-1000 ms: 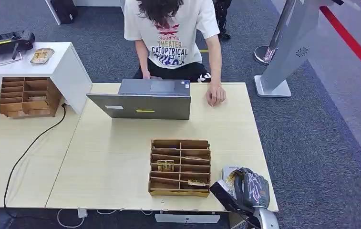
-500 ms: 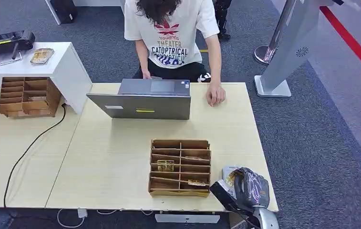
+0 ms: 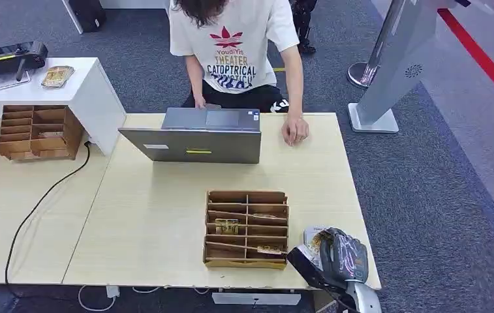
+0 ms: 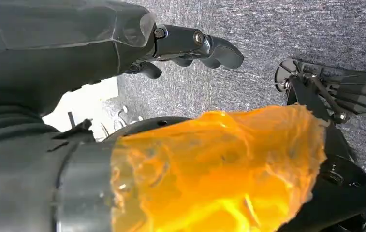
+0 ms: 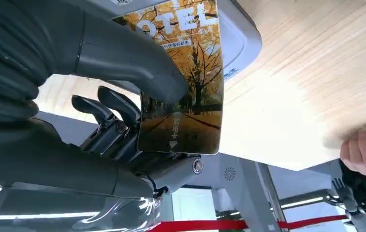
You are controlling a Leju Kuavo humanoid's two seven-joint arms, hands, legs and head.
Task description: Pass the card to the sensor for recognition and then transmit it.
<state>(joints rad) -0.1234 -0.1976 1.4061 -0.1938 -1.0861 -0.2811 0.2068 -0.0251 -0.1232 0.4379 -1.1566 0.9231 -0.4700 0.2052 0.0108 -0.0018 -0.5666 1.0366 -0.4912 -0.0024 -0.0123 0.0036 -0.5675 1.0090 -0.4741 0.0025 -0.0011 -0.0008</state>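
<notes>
One glossy rectangular card (image 5: 181, 92), printed with yellow autumn trees, is clamped between the right hand's (image 3: 343, 259) thumb and fingers (image 5: 118, 104) just right of the wooden compartment tray (image 3: 247, 229), over a rounded grey sensor (image 5: 236, 38) on the pale wood-grain table (image 3: 159, 215). The left hand's (image 4: 190, 46) fingers hang apart over grey carpet. Beyond the tray, a grey laptop (image 3: 195, 137) and a person's hand (image 3: 294, 130) rest on the table.

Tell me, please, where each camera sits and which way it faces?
Head view: high on the body, looking down at the table; the right hand enters below.
Left wrist view: behind the left hand, facing carpet.
Right wrist view: behind the right hand, facing the card it holds.
Shared: head and right wrist views both show the table, the right hand.
</notes>
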